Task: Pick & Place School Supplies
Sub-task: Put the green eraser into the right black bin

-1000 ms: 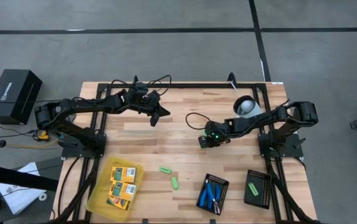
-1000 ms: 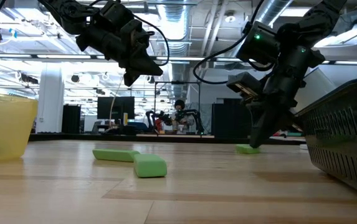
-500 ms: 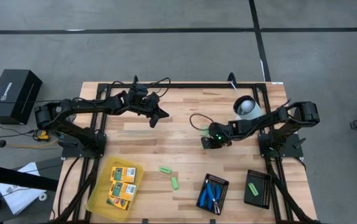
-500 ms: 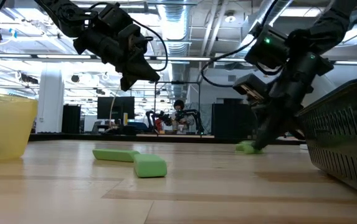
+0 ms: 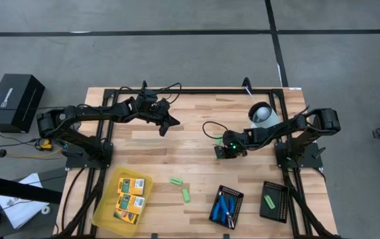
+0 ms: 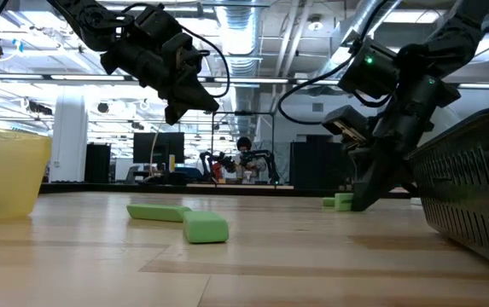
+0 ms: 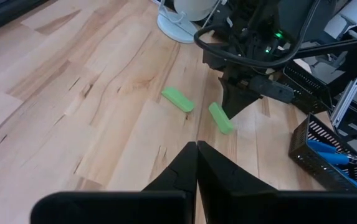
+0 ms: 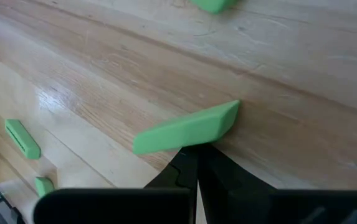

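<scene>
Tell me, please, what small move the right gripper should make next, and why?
Probably open the right gripper slightly and re-centre: its fingers look shut, tips down at the table, with the green block lying just beyond them rather than between them.

Right hand dropped to tabletop, reaching green block.

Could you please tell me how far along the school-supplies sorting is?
Done: three packs in the yellow tray, scissors in one black tray, one green block in the other. In hand: right hand down beside a loose block; left hand waits raised. Remaining: four blocks on the table.
</scene>
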Robot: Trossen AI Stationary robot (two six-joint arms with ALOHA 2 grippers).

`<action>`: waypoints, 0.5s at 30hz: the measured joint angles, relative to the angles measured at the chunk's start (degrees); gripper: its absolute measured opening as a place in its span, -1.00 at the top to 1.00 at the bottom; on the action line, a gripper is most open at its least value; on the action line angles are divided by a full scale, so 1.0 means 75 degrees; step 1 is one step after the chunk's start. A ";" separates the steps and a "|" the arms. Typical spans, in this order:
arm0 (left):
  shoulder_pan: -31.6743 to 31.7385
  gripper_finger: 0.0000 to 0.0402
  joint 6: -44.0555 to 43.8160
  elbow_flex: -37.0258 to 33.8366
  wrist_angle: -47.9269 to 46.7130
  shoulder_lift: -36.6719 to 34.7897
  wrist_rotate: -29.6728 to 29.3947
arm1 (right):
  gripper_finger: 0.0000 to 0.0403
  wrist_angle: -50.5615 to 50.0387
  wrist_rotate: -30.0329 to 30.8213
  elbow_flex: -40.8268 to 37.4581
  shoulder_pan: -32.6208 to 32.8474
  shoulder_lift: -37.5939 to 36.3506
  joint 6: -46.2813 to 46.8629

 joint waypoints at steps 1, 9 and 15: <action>0.0000 1.00 0.0000 0.0000 0.0002 0.0000 0.0000 | 1.00 0.0000 -0.0026 0.0000 0.0026 0.0000 0.0000; 0.0000 1.00 0.0000 0.0000 0.0009 0.0001 0.0000 | 1.00 -0.0028 -0.0356 -0.0008 0.1090 -0.0016 0.0660; 0.0000 0.99 0.0009 0.0000 0.0052 0.0001 0.0000 | 1.00 -0.0143 -0.0150 -0.0052 0.2353 -0.0424 0.1828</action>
